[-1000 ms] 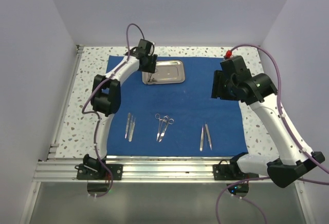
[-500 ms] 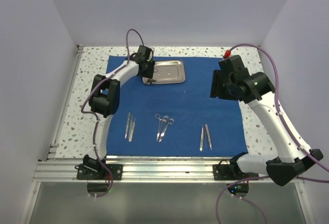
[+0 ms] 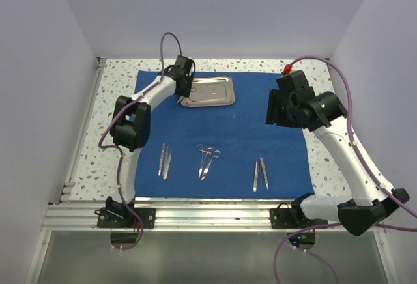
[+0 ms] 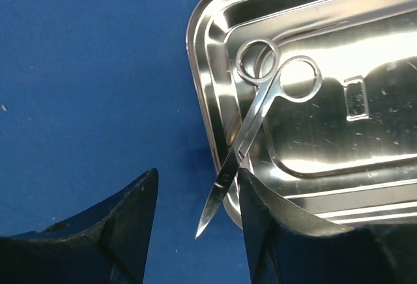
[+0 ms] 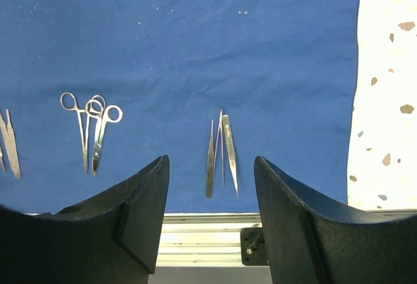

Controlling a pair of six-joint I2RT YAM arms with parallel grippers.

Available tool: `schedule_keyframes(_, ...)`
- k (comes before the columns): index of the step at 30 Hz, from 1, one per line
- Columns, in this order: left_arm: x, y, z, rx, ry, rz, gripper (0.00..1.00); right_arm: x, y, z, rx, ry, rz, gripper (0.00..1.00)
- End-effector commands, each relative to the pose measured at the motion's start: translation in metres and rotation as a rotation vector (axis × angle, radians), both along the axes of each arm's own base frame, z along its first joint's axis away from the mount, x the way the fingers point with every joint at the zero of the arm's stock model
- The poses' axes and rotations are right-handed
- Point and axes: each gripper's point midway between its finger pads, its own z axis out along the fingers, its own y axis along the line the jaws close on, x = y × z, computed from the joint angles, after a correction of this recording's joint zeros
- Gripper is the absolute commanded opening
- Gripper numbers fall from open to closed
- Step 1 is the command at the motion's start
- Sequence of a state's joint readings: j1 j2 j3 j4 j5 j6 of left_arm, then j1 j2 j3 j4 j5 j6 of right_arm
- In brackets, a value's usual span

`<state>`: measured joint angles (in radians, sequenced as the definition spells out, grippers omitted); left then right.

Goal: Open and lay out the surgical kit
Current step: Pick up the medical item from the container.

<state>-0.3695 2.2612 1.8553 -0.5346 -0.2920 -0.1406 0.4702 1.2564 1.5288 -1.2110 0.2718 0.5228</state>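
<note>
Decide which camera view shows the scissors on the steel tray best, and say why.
The left wrist view: the scissors appear large, rings inside the tray, tip past its rim over the blue cloth. The top external view shows only a faint sliver; the right wrist view misses them.

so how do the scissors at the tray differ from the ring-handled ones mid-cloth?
The tray scissors straddle the tray rim, rings inside, tip out over the cloth; the mid-cloth ones lie fully on the cloth. The tray scissors are a single pair; mid-cloth there are two, overlapping. Both are steel, ring-handled, closed.
</note>
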Motion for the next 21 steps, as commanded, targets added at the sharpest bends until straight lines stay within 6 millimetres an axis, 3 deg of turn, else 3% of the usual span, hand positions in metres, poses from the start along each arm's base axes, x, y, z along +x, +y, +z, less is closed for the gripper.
schedule_keyframes(1,0.001,-0.023,0.034,-0.022,-0.075,-0.086,0.55,0.001,-0.002,0.005,0.011,-0.030,-0.005,0.59)
schedule_keyframes(5,-0.001,-0.033,0.020,-0.019,-0.049,-0.108,0.55,0.001,-0.003,0.006,0.009,-0.030,0.000,0.59)
schedule_keyframes(9,-0.002,-0.030,-0.002,-0.011,0.000,-0.093,0.55,0.001,-0.005,0.007,0.002,-0.031,0.004,0.59)
schedule_keyframes(17,-0.001,-0.032,-0.020,-0.030,0.034,-0.110,0.53,0.000,-0.009,0.004,-0.005,-0.022,0.003,0.59)
schedule_keyframes(18,-0.002,-0.035,-0.033,-0.038,0.061,-0.118,0.49,0.002,-0.010,0.004,-0.010,-0.019,0.004,0.59)
schedule_keyframes(21,-0.004,-0.038,-0.040,-0.048,0.077,-0.123,0.45,0.004,-0.011,0.004,-0.013,-0.018,0.004,0.59)
